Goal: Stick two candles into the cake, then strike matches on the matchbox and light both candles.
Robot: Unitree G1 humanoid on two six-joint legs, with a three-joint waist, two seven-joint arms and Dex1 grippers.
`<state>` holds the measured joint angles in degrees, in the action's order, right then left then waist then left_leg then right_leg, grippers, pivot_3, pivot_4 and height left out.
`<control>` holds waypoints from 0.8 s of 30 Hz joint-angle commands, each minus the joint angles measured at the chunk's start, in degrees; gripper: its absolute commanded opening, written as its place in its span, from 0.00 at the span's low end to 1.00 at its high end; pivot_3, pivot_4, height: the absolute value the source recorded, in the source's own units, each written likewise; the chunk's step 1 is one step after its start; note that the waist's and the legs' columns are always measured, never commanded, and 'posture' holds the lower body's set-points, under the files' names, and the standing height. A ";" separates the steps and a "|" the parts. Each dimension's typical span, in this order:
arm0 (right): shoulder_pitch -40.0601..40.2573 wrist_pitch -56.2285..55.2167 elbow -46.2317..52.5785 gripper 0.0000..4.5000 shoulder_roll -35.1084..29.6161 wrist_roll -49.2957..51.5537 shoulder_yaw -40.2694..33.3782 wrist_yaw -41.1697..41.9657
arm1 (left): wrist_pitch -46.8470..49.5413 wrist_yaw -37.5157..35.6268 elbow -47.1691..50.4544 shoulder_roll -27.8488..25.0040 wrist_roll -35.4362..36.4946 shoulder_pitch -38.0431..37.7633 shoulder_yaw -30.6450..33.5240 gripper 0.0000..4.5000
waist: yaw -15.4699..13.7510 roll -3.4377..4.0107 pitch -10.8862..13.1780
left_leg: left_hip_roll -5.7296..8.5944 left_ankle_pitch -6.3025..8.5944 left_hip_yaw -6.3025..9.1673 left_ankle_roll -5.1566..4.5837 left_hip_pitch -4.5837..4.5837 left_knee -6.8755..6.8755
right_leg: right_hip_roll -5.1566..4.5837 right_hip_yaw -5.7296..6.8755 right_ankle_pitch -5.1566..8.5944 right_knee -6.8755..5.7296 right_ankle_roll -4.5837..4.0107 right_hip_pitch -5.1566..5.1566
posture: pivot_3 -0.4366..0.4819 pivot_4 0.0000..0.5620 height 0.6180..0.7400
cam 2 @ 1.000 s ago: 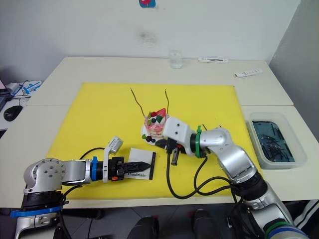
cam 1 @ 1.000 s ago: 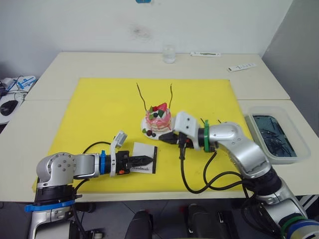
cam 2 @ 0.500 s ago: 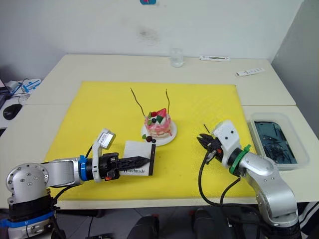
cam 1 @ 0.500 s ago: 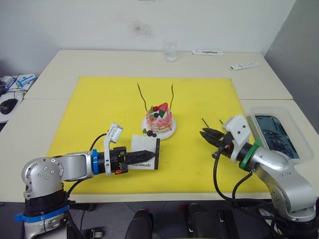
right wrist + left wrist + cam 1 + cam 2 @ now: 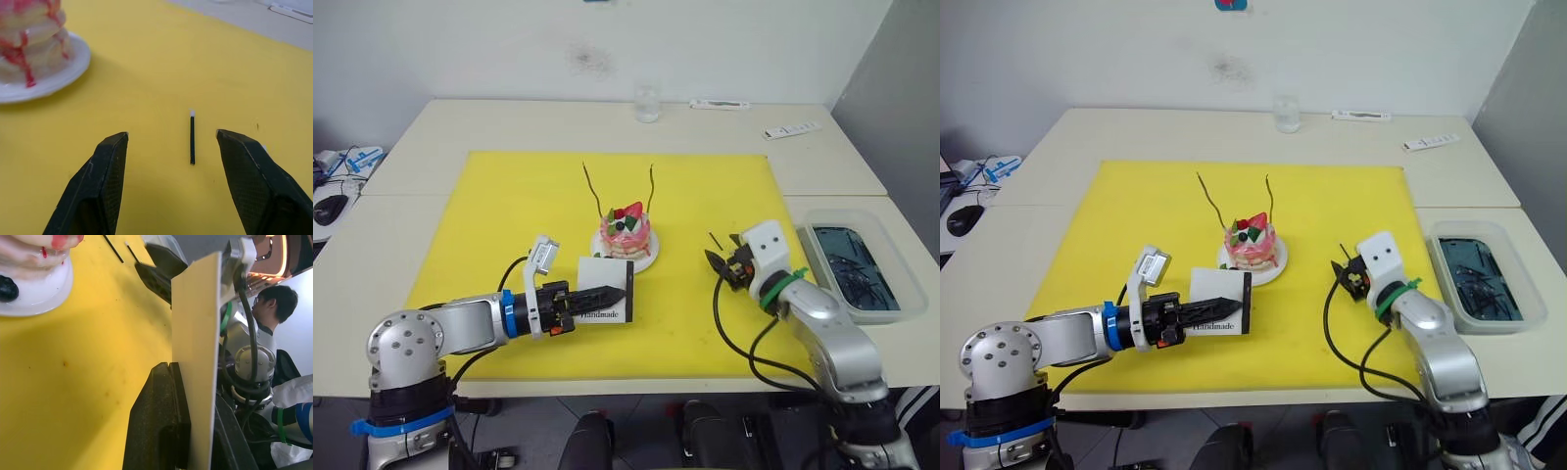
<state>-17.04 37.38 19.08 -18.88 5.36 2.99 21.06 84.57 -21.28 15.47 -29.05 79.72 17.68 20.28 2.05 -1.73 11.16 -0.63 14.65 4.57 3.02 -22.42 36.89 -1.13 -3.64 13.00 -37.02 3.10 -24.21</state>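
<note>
Matchbox (image 5: 605, 303) clamped in left jaws; right jaws wide open, straddling match (image 5: 192, 137) (right wrist view).

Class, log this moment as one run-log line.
candles: in cake | left tool: holds matchbox | right tool: open over match

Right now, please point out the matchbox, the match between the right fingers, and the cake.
matchbox (image 5: 607, 302): left eye view, on its white face beside the black strip.
match (image 5: 192, 138): right wrist view, middle of the dark stick.
cake (image 5: 1252, 245): right eye view, on its pink side.
</note>
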 commanded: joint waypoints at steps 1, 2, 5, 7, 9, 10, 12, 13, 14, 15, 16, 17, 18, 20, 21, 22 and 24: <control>-3.21 -3.45 -4.40 0.66 0.32 -0.19 -1.67 -0.99 | -2.01 0.78 1.02 -0.78 3.02 0.30 -0.72 0.00 | -0.11 0.00 0.00 | 0.00 0.00 0.01 0.00 -0.02 0.00 | 0.00 0.01 0.00 0.01 0.00 0.00 | 0.48 0.27 1.00; -4.34 -5.09 -6.69 0.66 0.58 -0.47 -1.69 -1.39 | -2.38 1.08 0.98 -0.90 3.44 0.31 -1.06 0.00 | -0.14 0.00 0.00 | 0.00 0.00 0.02 0.00 -0.02 0.00 | 0.00 0.03 0.00 0.01 -0.01 0.01 | 0.48 0.27 1.00; -6.73 -8.65 -12.87 0.66 1.58 -1.08 -1.85 -2.79 | -3.45 1.82 0.79 -1.21 4.58 0.49 -2.00 0.00 | -0.16 0.00 0.00 | 0.01 0.00 0.01 0.00 -0.04 -0.01 | -0.01 0.03 -0.01 0.02 -0.01 0.01 | 0.48 0.27 1.00; -7.10 -9.83 -14.70 0.66 1.76 -1.13 -1.82 -3.05 | -4.24 2.31 0.72 -1.68 5.49 0.43 -2.63 0.00 | -0.18 0.00 0.00 | 0.01 0.00 0.01 0.00 -0.04 -0.01 | -0.01 0.03 -0.02 0.02 -0.03 0.00 | 0.48 0.27 1.00; -6.89 -10.93 -15.62 0.66 2.15 -0.99 -1.70 -3.11 | -4.86 2.64 0.68 -2.20 6.30 0.34 -3.08 0.00 | -0.17 0.00 0.00 | 0.01 0.00 0.02 0.00 -0.05 -0.02 | -0.01 0.04 -0.06 0.01 -0.09 0.00 | 0.48 0.27 1.00; -6.65 -11.38 -16.06 0.66 2.54 -0.88 -1.76 -3.39 | -5.17 2.81 0.64 -2.42 6.63 0.28 -3.30 0.00 | -0.17 0.00 0.00 | 0.01 0.00 0.02 0.00 -0.04 -0.02 | -0.01 0.03 -0.07 0.01 -0.12 0.00 | 0.48 0.27 1.00; -6.16 -11.63 -16.72 0.66 3.18 -0.71 -1.99 -3.96 | -5.83 3.17 0.67 -2.93 7.36 0.09 -3.83 0.00 | -0.16 0.00 0.00 | 0.01 0.00 0.02 0.00 -0.04 -0.02 | -0.01 0.03 -0.07 0.00 -0.11 0.00 | 0.48 0.27 1.00; -5.94 -11.46 -16.83 0.66 3.44 -0.56 -2.14 -4.11 | -6.21 3.42 0.67 -3.17 7.76 0.01 -4.14 0.00 | -0.16 0.00 0.00 | 0.01 0.00 0.02 0.00 -0.03 -0.01 | 0.00 0.03 -0.06 0.00 -0.08 0.00 | 0.48 0.27 1.00; -5.65 -11.25 -16.79 0.66 3.64 -0.35 -2.09 -3.95 | -6.53 3.62 0.66 -3.39 8.10 -0.06 -4.38 0.00 | -0.16 0.00 0.00 | 0.01 0.00 0.02 0.00 -0.03 -0.01 | 0.00 0.03 -0.05 -0.02 -0.08 0.00 | 0.48 0.27 1.00; -5.37 -11.30 -16.75 0.66 3.74 -0.39 -1.89 -3.85 | -6.82 3.76 0.62 -3.58 8.32 -0.09 -4.63 0.00 | -0.16 0.00 0.00 | 0.01 0.00 0.02 0.00 -0.03 -0.01 | 0.00 0.03 -0.05 -0.02 -0.06 0.01 | 0.48 0.27 1.00; -5.12 -10.90 -16.69 0.66 3.80 -0.44 -1.65 -3.74 | -7.06 3.87 0.54 -3.74 8.49 -0.08 -4.87 0.00 | -0.15 0.00 0.00 | 0.01 0.00 0.02 0.00 -0.03 0.00 | 0.00 0.03 -0.04 -0.02 -0.05 0.01 | 0.48 0.27 1.00; -4.93 -10.36 -16.63 0.66 3.86 -0.45 -1.48 -3.69 | -7.27 3.97 0.48 -3.90 8.64 -0.08 -5.07 0.00 | -0.15 0.00 0.00 | 0.01 0.00 0.02 0.00 -0.03 0.01 | 0.00 0.03 -0.04 -0.02 -0.03 0.01 | 0.48 0.27 1.00; -4.78 -9.71 -16.68 0.66 4.11 -0.50 -1.58 -4.14 | -7.51 4.07 0.38 -4.09 8.85 -0.08 -5.31 0.00 | -0.15 0.00 0.00 | 0.01 0.00 0.02 0.00 -0.03 0.01 | 0.00 0.03 -0.04 -0.02 -0.02 0.01 | 0.48 0.27 1.00; -4.68 -8.61 -16.82 0.66 4.67 -0.26 -2.03 -4.84 | -7.99 4.28 0.20 -4.48 9.27 -0.05 -5.75 0.00 | -0.16 0.00 0.00 | 0.01 0.00 0.02 0.00 -0.02 0.01 | 0.00 0.03 -0.04 -0.02 -0.01 0.01 | 0.48 0.27 1.00; -4.69 -8.26 -16.84 0.66 4.87 -0.35 -2.15 -5.18 | -8.23 4.39 0.06 -4.61 9.41 -0.01 -5.94 0.00 | -0.16 0.00 0.00 | 0.01 0.00 0.02 0.00 -0.02 0.01 | 0.00 0.03 -0.04 -0.03 -0.01 0.02 | 0.48 0.27 1.00; -4.78 -7.82 -16.82 0.58 5.17 -0.20 -2.37 -5.44 | -8.49 4.47 -0.05 -4.77 9.57 0.01 -6.15 0.00 | -0.16 0.00 0.00 | 0.01 0.00 0.02 0.00 -0.01 0.01 | 0.00 0.03 -0.04 -0.04 -0.02 0.02 | 0.48 0.27 1.00; -5.07 -7.34 -16.84 0.45 5.53 -0.24 -2.48 -5.88 | -9.00 4.65 -0.17 -5.08 9.93 -0.03 -6.55 0.00 | -0.15 0.00 0.00 | 0.01 0.00 0.03 -0.01 0.00 0.01 | 0.01 0.04 -0.04 -0.05 -0.02 0.03 | 0.48 0.27 1.00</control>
<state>-21.77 29.28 1.36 -13.18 5.27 1.54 16.12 76.89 -16.73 15.08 -33.49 87.77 17.58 13.79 1.90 -1.72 11.16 -0.62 14.65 4.60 3.02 -22.42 36.91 -1.13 -3.60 12.96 -37.06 3.08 -24.18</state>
